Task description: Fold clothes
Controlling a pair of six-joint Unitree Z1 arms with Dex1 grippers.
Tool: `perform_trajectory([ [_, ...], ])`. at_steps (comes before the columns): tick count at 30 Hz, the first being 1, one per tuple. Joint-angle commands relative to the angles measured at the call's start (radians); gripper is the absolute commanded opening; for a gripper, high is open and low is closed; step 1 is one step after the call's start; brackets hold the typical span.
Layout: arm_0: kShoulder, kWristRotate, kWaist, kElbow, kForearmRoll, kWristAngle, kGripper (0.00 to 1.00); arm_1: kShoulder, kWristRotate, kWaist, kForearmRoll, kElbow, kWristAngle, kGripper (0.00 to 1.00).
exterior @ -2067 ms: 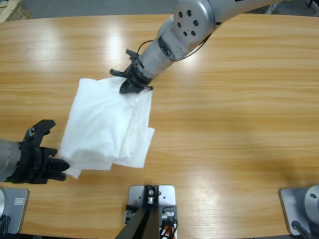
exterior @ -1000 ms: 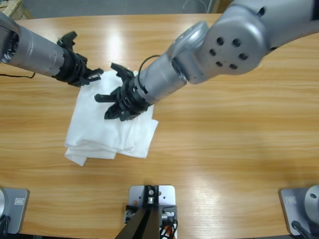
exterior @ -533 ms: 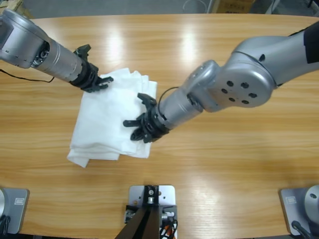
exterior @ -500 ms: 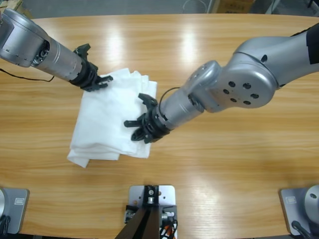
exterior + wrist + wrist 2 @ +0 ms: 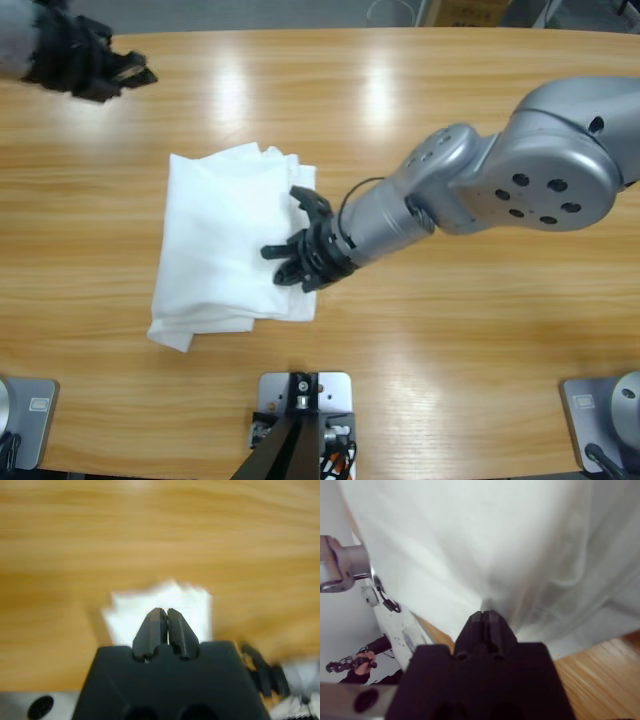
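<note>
At the right edge of the folded white T-shirt, the right hand rests closed on the cloth; its wrist view shows the two black jaws pressed together with the fabric lying beneath their tips and white folds filling most of the view beyond. Its silver arm comes in from the right side of the table. From that hand the shirt spreads leftward as a rough rectangle of several layers, with uneven edges stacked at its upper right corner and a loose fold poking out at its lower left. Well apart, near the table's upper left corner, the left hand sits over bare wood, jaws together and grasping nothing; its wrist view looks across the wood toward the shirt lying beyond its closed tips.
</note>
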Motion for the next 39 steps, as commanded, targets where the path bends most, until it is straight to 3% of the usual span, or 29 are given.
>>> perform_trajectory([
  [1,-0.18,-0.225,-0.209,0.352,-0.001,-0.074,0.0,-0.071,-0.036,-0.016,-0.016,-0.088,0.014,0.0],
  [9,0.026,-0.24,-0.211,0.331,-0.193,-0.083,0.0,0.06,-0.058,-0.051,-0.01,-0.205,0.056,0.0],
  [13,0.057,-0.238,-0.212,0.302,-0.198,-0.09,0.0,0.115,-0.068,-0.087,-0.006,-0.238,0.083,0.0],
  [23,0.038,-0.252,-0.224,0.404,-0.196,-0.089,0.0,0.238,-0.072,-0.105,0.011,-0.25,0.101,0.0],
  [31,0.188,-0.274,-0.225,0.463,-0.26,-0.064,0.0,0.297,-0.075,-0.13,0.05,-0.28,0.094,0.0],
  [36,0.139,-0.277,-0.225,0.529,-0.265,-0.062,0.0,0.312,-0.08,-0.141,0.074,-0.307,0.082,0.0],
  [39,-0.007,-0.283,-0.225,0.599,-0.258,-0.07,0.0,0.312,-0.084,-0.15,0.094,-0.32,0.068,0.0],
])
